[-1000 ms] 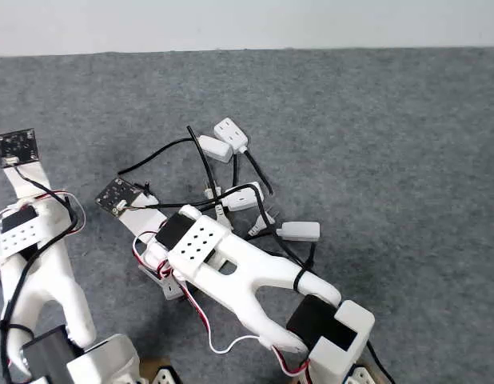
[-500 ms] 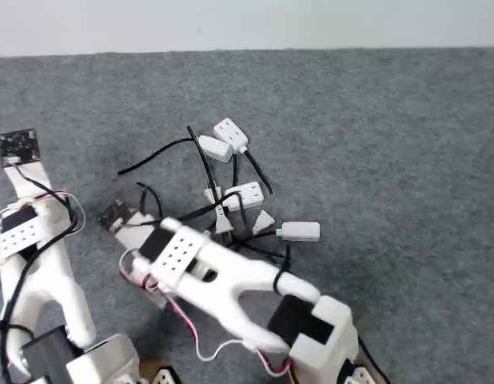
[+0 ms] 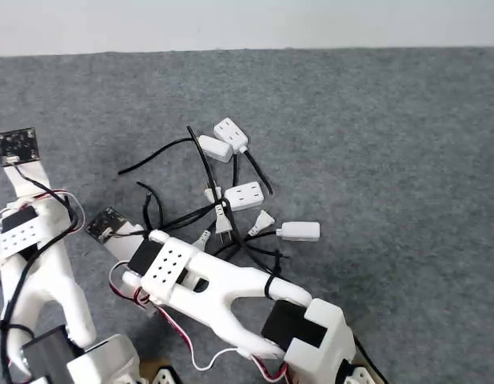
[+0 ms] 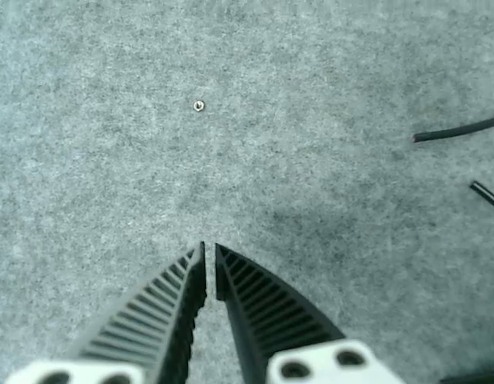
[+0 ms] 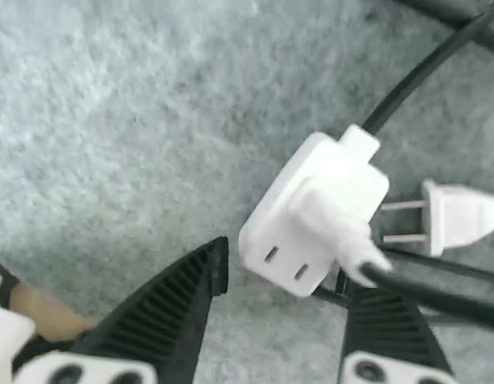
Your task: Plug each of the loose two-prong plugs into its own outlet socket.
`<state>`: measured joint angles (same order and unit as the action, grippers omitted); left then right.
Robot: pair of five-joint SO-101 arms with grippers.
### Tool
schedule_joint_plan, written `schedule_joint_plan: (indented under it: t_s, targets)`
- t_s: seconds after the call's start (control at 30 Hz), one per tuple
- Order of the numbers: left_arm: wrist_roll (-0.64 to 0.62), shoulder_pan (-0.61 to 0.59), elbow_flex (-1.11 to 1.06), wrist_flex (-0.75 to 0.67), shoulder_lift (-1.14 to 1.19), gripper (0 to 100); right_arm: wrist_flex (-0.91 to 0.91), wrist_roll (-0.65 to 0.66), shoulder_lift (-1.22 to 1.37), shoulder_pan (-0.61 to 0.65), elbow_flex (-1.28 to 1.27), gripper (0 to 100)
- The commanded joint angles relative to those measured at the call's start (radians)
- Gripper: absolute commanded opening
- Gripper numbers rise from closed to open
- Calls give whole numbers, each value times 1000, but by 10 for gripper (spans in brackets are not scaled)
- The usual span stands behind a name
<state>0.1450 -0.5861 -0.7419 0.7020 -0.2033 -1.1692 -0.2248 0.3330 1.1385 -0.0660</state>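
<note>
Right gripper [image 5: 290,270] spread wide around a white plastic outlet socket block [image 5: 315,210], white two-prong plug [image 5: 464,221] just beside; left gripper [image 4: 209,250] nearly closed above grey carpet [image 4: 311,72]; another white socket [image 3: 231,133] above centre of overhead frame

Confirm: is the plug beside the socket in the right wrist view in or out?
Out: the plug shows both prongs bare, beside the socket, whose visible slots are empty.

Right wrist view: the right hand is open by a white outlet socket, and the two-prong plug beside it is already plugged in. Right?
Not quite. The two-prong plug is not plugged in: in the right wrist view its prongs are bare, apart from the outlet socket. The right hand is open by it.
</note>
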Motion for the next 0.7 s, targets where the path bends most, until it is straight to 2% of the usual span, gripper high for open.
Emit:
schedule_joint_plan:
  t_s: [0.0, 0.27, 0.47, 0.53, 0.6, 0.63, 0.67]
  targets:
    - [-12, 0, 7, -26, -3, 13, 61, -12, -8, 4, 23, 231]
    - [-12, 0, 5, -26, -3, 13, 239, -8, -7, -73, -83, 231]
    - [-12, 0, 4, -26, -3, 13, 259, -3, -7, -81, -97, 225]
    - [-12, 0, 4, -26, -3, 13, 259, 3, -7, -81, -98, 164]
    - [-12, 0, 4, -26, -3, 13, 257, 43, -7, -81, -100, 34]
    - [-12, 0, 4, -26, -3, 13, 255, 66, -8, -84, -101, 0]
    - [-12, 0, 4, -26, -3, 13, 239, 86, -10, -96, -101, 27]
